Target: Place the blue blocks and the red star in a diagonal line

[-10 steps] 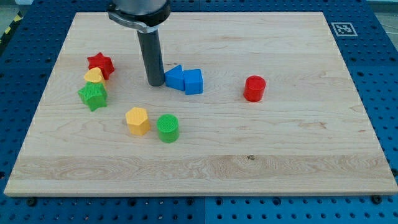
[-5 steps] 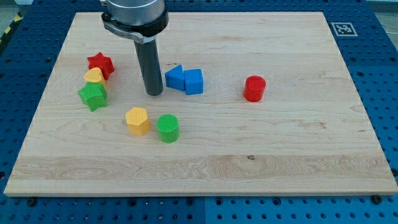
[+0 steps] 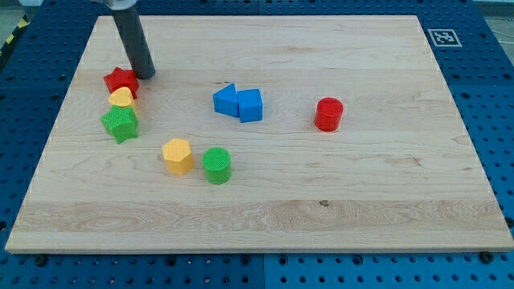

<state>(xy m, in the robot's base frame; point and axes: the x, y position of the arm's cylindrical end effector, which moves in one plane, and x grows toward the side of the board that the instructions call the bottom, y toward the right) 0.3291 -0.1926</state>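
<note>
Tip: my tip [image 3: 145,75] seems to touch the red star [image 3: 120,81] on its right.
Blue blocks: blue triangle [image 3: 226,99] touching blue cube [image 3: 250,105], right of the star.

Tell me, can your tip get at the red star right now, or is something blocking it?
Probably yes. My tip sits right at the red star, on its upper right side, seemingly touching it. Nothing lies between them; the small yellow block is on the star's far side, toward the view's bottom.
</note>
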